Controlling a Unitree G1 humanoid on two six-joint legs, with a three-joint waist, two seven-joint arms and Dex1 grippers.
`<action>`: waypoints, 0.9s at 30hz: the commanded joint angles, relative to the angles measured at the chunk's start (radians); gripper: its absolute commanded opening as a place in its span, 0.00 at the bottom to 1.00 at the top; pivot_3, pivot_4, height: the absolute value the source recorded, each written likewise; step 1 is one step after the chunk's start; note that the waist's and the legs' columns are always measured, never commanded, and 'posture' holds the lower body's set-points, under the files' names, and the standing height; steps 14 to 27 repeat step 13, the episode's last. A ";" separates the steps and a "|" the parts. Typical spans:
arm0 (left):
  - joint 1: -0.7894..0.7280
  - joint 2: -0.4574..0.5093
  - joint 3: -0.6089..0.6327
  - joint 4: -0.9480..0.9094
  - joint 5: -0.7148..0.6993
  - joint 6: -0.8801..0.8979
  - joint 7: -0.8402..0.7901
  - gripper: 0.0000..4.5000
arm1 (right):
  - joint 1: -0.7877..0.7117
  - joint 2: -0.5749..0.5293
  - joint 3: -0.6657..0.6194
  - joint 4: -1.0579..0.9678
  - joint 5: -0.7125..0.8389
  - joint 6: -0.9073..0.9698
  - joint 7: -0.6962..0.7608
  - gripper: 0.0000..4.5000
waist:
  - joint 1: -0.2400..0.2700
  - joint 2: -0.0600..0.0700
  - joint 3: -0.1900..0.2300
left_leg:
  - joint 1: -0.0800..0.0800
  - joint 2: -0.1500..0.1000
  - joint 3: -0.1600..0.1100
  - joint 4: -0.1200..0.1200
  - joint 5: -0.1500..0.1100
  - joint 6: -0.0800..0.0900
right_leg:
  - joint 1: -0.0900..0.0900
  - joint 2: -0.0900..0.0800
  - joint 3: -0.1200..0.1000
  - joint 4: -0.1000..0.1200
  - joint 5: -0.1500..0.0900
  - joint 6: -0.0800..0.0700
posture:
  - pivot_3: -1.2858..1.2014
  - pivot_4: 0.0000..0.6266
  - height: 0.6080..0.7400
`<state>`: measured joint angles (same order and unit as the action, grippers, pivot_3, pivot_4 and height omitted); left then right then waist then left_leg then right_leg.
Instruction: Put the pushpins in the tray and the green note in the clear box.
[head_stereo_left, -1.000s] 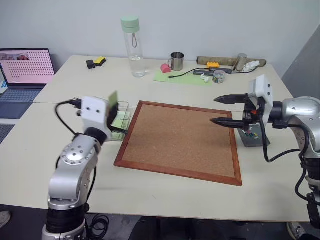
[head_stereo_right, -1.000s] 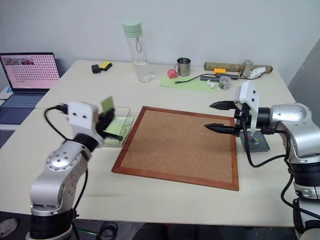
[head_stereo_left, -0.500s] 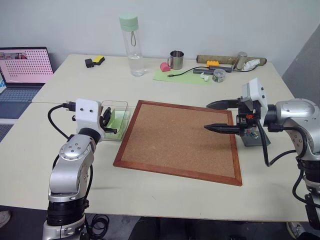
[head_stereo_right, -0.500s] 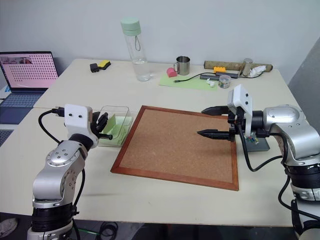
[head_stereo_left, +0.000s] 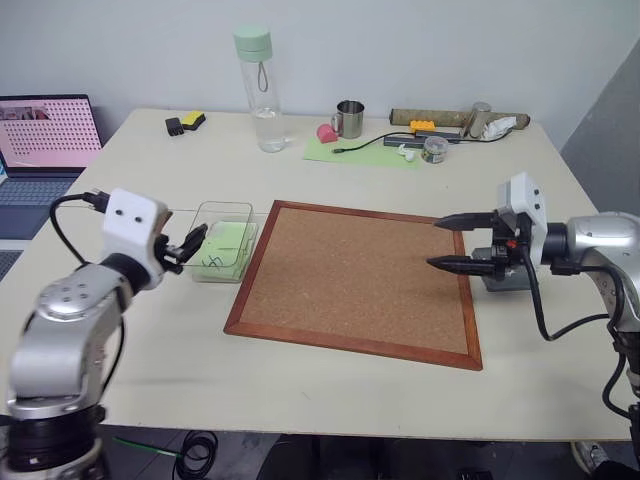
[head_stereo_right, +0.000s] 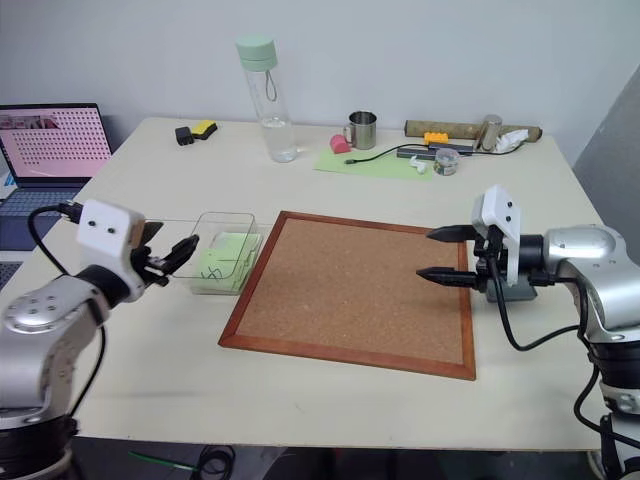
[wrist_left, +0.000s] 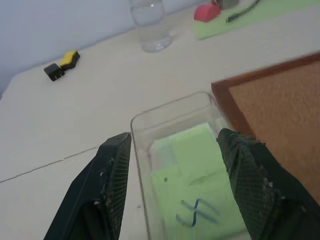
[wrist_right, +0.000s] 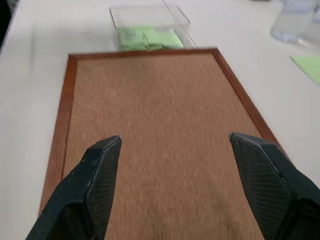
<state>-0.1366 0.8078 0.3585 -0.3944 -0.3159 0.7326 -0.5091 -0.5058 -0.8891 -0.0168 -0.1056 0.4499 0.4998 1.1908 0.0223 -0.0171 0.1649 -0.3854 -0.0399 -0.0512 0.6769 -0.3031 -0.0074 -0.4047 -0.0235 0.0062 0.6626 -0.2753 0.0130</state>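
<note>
My left end effector hangs just beside the outer wall of the clear box, its two black fingers spread apart with nothing between them. Inside the box lie pale green paper slips: the plain green note sits toward the far end, and a slip with a dark scribble lies nearer my fingers. The box stands on the counter right beside the left edge of the wood-framed corkboard. My right end effector hovers over the right part of the corkboard, its fingers wide apart and empty, pointing across the board toward the box. The dark grey tray rests on the counter just off the board's right edge, mostly hidden behind my right wrist, so I cannot make out the pushpins in it.
</note>
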 joint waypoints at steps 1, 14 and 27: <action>0.152 0.132 0.104 -0.008 0.021 -0.130 -0.198 0.65 | 0.076 -0.099 -0.089 0.015 -0.033 -0.046 0.023 0.80 | 0.000 0.000 0.000 | 0.000 0.000 0.000 0.000 0.000 0.000 | 0.000 0.000 0.000 0.000 0.000 0.000 | 0.52 0.24 1.00; 0.269 0.199 0.258 0.213 -0.058 -0.286 -0.491 0.65 | 0.293 -0.240 -0.234 0.156 -0.075 -0.142 0.076 0.80 | 0.000 0.001 0.000 | 0.001 0.001 0.001 -0.001 -0.002 0.004 | 0.000 -0.001 -0.001 0.000 0.000 -0.002 | 0.52 0.24 1.00; 0.269 0.199 0.258 0.213 -0.058 -0.286 -0.491 0.65 | 0.293 -0.240 -0.234 0.156 -0.075 -0.142 0.076 0.80 | 0.000 0.001 0.000 | 0.001 0.001 0.001 -0.001 -0.002 0.004 | 0.000 -0.001 -0.001 0.000 0.000 -0.002 | 0.52 0.24 1.00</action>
